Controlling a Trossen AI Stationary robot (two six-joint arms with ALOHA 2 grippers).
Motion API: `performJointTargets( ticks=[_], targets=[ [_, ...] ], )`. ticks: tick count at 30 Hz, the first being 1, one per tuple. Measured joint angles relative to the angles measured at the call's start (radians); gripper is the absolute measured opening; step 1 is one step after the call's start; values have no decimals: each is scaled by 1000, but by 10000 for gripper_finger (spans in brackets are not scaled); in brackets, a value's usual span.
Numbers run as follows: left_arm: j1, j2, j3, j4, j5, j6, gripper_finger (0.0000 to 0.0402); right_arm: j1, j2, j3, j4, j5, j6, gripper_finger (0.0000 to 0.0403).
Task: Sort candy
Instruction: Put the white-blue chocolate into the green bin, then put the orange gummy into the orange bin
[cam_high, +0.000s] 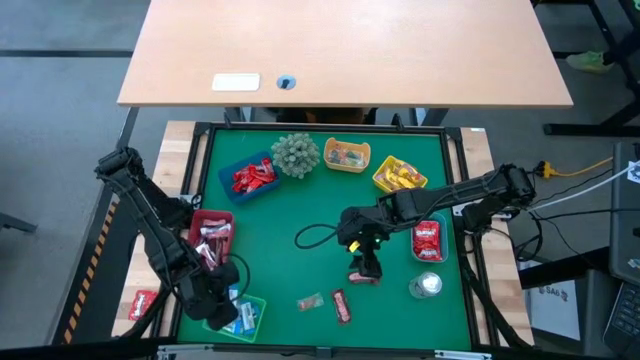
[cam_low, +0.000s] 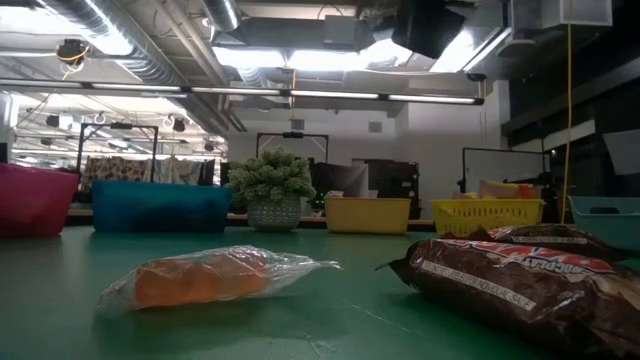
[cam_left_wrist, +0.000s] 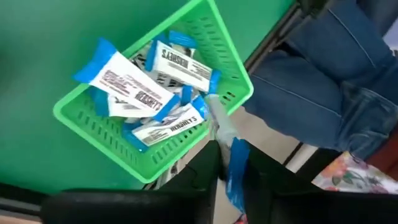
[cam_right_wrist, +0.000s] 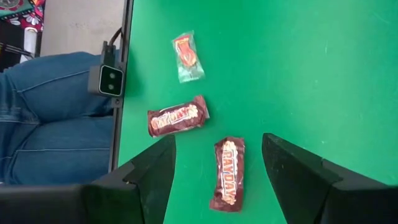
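My left gripper (cam_left_wrist: 231, 168) hangs over the near rim of a green tray (cam_left_wrist: 81, 118) at the table's near left corner, shut on a blue-white candy (cam_left_wrist: 225, 134). Several more blue-white candies (cam_left_wrist: 134, 87) lie in that tray. My right gripper (cam_right_wrist: 219, 149) stands open above the mat, its fingers well above a brown wrapped bar (cam_right_wrist: 227, 174). A second brown bar (cam_right_wrist: 177, 118) and a clear-wrapped orange candy (cam_right_wrist: 188, 56) lie flat on the mat nearby. In the high view my left gripper (cam_high: 235, 310) and right gripper (cam_high: 365, 265) are far apart. My left gripper pinches the blue-white candy by its blue end (cam_left_wrist: 236, 177) between its two fingers. The fingers slant down from above, and the candy lies along them. Its free end (cam_left_wrist: 211, 109) reaches in over the tray, toward the candies inside.
A pink tray (cam_high: 212, 232) of silvery candies, a blue tray (cam_high: 252, 177) of red ones, a spiky plant ball (cam_high: 296, 155), two yellow trays (cam_high: 347, 155) and a pale tray (cam_high: 428, 240) ring the green mat. A black cable loop (cam_high: 315, 237) sticks out from my right gripper, above the mat. A person's jeans (cam_right_wrist: 56, 112) show at the near edge.
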Motion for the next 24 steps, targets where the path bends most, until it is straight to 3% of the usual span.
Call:
performJointTargets(
  ticks=[4, 12, 18, 21, 24],
  targets=[
    [0, 0, 0, -30, -35, -7, 64, 0, 0, 0, -3, 0, 0, 238],
    [2, 0, 0, -35, -205, -7, 113, 0, 0, 0, -18, 1, 0, 238],
    [3, 9, 0, 11, -525, 7, 131, 22, 0, 0, -63, 28, 1, 238],
    [9, 36, 0, 73, -679, 118, 132, 60, 0, -1, -74, 101, 1, 238],
    [29, 80, 0, 180, -757, 276, 132, 97, 0, -1, -91, 158, 1, 238]
  ],
)
